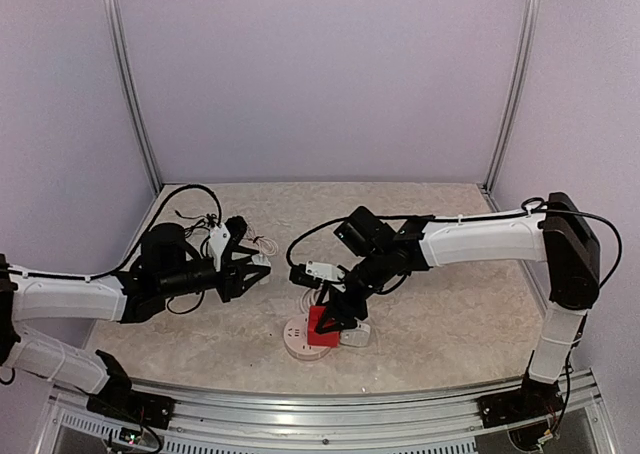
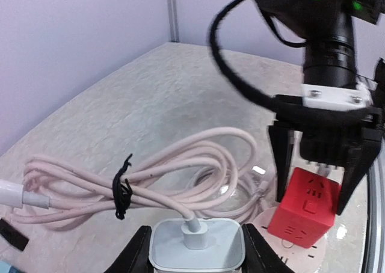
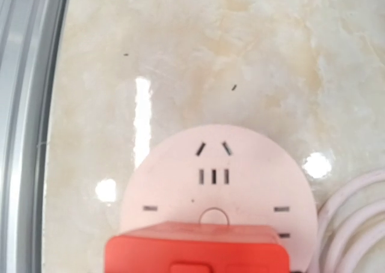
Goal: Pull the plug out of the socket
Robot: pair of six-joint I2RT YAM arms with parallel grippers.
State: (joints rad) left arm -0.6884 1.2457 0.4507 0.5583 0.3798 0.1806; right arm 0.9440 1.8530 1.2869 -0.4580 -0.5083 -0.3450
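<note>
Low in the centre of the top view, the socket sits on a round outlet disc; the right claw straddles it, squeeze unclear. Up-left, well apart, the left claw pinches the white plug, already free of the socket.

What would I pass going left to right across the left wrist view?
White cable connector → black cable tie → white charger plug → red socket cube. The pink cable loops across most of the width, so it has no single place in the order.
</note>
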